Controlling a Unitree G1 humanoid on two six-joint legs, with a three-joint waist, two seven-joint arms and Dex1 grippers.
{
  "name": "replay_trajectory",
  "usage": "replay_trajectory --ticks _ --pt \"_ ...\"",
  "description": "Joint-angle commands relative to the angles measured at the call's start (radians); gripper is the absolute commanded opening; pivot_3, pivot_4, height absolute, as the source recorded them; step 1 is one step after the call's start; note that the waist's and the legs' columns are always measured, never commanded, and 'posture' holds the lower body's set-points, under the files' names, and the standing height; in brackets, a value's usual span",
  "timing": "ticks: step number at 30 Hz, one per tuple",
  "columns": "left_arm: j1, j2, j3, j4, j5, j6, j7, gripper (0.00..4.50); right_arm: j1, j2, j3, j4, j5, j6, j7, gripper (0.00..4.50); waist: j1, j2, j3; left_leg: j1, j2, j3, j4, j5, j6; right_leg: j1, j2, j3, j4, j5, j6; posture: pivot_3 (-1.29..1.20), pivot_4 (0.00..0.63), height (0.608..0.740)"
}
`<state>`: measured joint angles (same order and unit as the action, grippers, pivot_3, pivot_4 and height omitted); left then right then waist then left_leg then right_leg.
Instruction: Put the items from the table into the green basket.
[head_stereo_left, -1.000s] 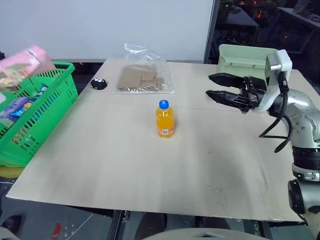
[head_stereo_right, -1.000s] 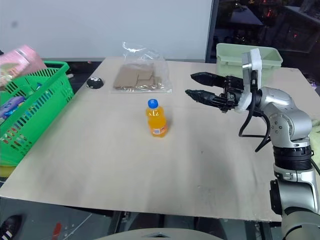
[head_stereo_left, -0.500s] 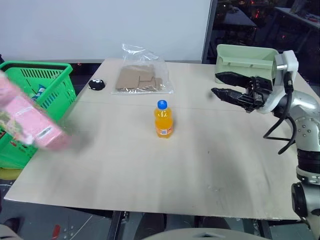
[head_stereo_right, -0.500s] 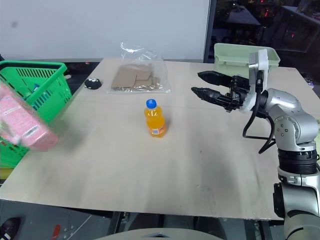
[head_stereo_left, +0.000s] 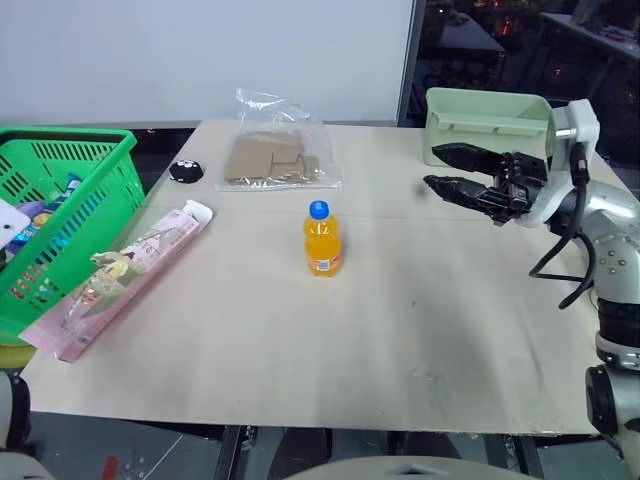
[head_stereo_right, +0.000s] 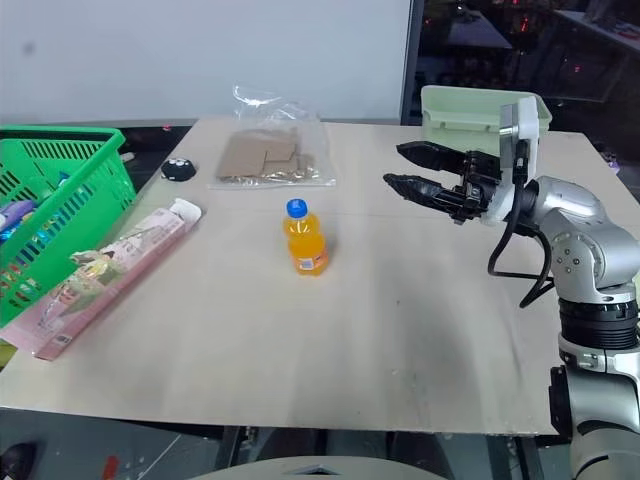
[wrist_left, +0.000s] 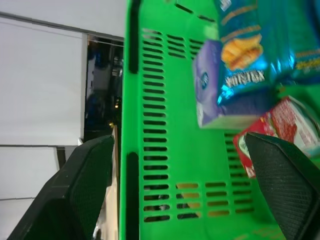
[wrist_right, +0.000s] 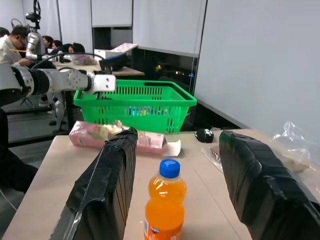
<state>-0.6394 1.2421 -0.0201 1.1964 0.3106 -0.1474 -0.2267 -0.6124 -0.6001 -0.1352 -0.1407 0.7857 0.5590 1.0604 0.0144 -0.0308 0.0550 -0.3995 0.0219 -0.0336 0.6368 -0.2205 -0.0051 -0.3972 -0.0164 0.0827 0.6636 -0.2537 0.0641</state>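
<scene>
The pink snack packet (head_stereo_left: 125, 278) lies flat on the table (head_stereo_left: 400, 330) at its left edge, alongside the green basket (head_stereo_left: 95, 215) and outside it. The orange bottle (head_stereo_left: 320, 240) with a blue cap stands upright mid-table. My right gripper (head_stereo_left: 430, 166) hovers open over the table's back right, pointing left toward the bottle (wrist_right: 165, 207) and well apart from it. In the left wrist view my left gripper (wrist_left: 178, 136) is wide open and empty, facing the basket's lattice wall (wrist_left: 160, 150).
A clear bag of cardboard pieces (head_stereo_left: 278, 158) and a small black round object (head_stereo_left: 183, 172) lie at the back. A pale mint tub (head_stereo_left: 487, 120) stands behind my right gripper. Several snack packs (wrist_left: 235, 75) sit in the basket. People (wrist_right: 17, 40) sit at desks beyond.
The pink packet was held up over the basket a second ago, then dropped, and now lies on the table beside it. My left gripper has opened. The right gripper has stayed put.
</scene>
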Motion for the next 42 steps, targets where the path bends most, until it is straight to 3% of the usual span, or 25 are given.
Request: replay_trajectory --ticks 1,5,9,13,26,35,42 --pt "-0.050 -0.023 0.126 -0.124 -0.158 -0.063 -0.087 4.42 -0.010 -0.016 -0.031 -0.022 0.018 0.001 0.002 2.78 0.003 -0.001 0.000 0.000 0.000 0.000 0.000 0.000 0.000 0.000 0.000 0.000 0.000 0.000 0.000 0.06 0.000 0.740" --pt "-0.035 -0.100 0.262 -0.363 -0.402 0.014 -0.335 4.42 -0.010 -0.026 -0.038 -0.021 0.025 0.007 0.004 2.78 0.006 -0.001 -0.001 0.000 0.000 0.000 0.003 0.000 0.000 0.002 -0.001 -0.002 0.000 0.000 0.000 0.06 0.000 0.740" --pt "0.249 -0.105 0.327 -0.865 -0.658 0.347 -0.639 4.42 0.005 -0.042 -0.052 -0.032 0.039 0.020 0.002 2.78 -0.016 0.000 -0.002 -0.001 0.000 0.003 0.004 0.000 0.000 0.002 -0.002 0.000 0.000 0.000 0.000 0.05 0.000 0.740" --pt "0.460 -0.064 0.361 -1.107 -0.687 0.529 -0.700 4.42 0.018 -0.046 -0.056 -0.044 0.044 0.029 -0.001 2.78 -0.050 0.001 -0.001 0.001 0.001 0.005 0.002 0.000 0.000 0.001 -0.002 0.003 0.001 0.000 0.000 0.05 0.000 0.740" --pt "0.586 -0.021 0.448 -1.127 -0.604 0.802 -0.636 4.42 0.049 -0.049 -0.062 -0.074 0.053 0.039 -0.013 2.78 -0.053 0.005 0.000 0.002 0.004 0.002 0.002 0.000 0.000 0.001 0.001 0.000 0.001 -0.001 -0.002 0.05 0.000 0.740" --pt "0.597 -0.063 0.381 -0.996 -0.515 0.768 -0.572 4.42 0.054 -0.049 -0.064 -0.078 0.059 0.039 -0.017 2.78 -0.051 0.006 0.000 0.002 0.003 0.002 0.001 0.000 0.000 0.001 0.001 -0.001 0.001 -0.001 -0.002 0.04 0.000 0.740" --pt "0.519 -0.104 0.316 -0.848 -0.453 0.700 -0.521 4.42 0.068 -0.046 -0.069 -0.091 0.049 0.024 -0.039 2.78 -0.050 0.006 0.000 0.002 0.003 0.002 0.001 0.000 0.000 0.001 0.001 -0.001 0.001 -0.001 -0.002 0.02 0.000 0.740"
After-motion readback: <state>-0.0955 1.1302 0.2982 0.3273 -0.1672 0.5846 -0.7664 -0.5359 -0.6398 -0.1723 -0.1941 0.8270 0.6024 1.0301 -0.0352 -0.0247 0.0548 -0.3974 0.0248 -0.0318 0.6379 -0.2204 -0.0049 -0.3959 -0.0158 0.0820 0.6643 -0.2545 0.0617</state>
